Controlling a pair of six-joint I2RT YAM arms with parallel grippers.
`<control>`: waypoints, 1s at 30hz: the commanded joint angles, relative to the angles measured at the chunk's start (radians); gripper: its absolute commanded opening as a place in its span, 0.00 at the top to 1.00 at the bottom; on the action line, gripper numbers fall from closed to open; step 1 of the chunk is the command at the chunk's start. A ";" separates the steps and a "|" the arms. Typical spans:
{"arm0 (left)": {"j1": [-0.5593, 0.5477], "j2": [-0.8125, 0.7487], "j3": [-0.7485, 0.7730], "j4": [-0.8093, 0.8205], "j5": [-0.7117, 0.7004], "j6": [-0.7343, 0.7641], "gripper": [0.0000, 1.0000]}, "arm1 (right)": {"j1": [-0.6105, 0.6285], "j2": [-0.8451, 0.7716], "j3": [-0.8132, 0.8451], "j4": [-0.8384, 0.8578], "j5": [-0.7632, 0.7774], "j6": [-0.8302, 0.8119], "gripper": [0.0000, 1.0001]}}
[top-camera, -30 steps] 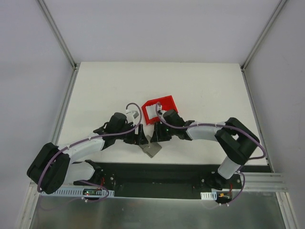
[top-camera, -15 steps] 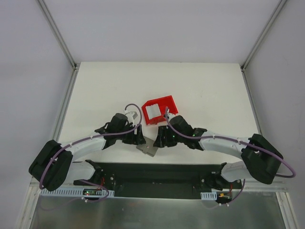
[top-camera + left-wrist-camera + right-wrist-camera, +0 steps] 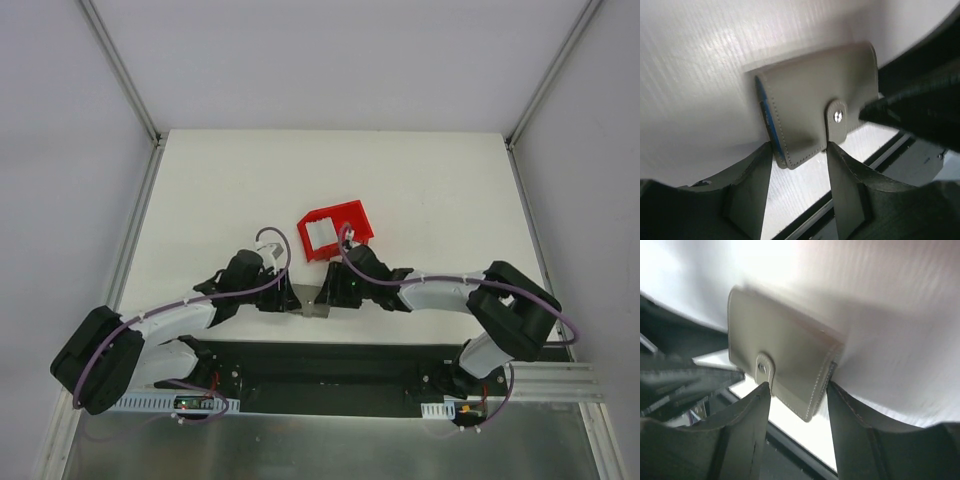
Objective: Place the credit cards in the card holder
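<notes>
The card holder [image 3: 308, 304] is a closed grey wallet with a round snap, lying near the table's front edge between my two grippers. My left gripper [image 3: 294, 298] meets it from the left and my right gripper [image 3: 322, 295] from the right. In the left wrist view the card holder [image 3: 815, 95] shows a blue edge, and my left gripper's part-open fingers are around its near corner. In the right wrist view my right gripper's part-open fingers are around the near corner of the card holder [image 3: 785, 355]. One pale credit card [image 3: 319, 236] lies in the red bin [image 3: 345, 212].
The red bin stands just behind the right gripper. A black base plate [image 3: 330, 365] runs along the table's near edge, right below the card holder. Metal frame rails [image 3: 135, 225] border the white table on the left and right.
The left jaws narrowed onto the card holder. The holder shifted slightly left and back, and now looks narrower from above. The right arm's elbow swung back in.
</notes>
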 commanded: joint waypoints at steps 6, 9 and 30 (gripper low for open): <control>-0.173 -0.060 -0.102 0.103 0.026 -0.193 0.58 | -0.136 0.047 0.176 -0.204 -0.008 -0.239 0.50; -0.193 -0.111 -0.096 0.022 -0.008 -0.183 0.59 | -0.140 -0.019 0.158 -0.274 0.023 -0.272 0.47; 0.077 0.202 0.225 -0.118 0.072 0.176 0.32 | 0.057 -0.081 -0.058 0.014 0.218 0.196 0.41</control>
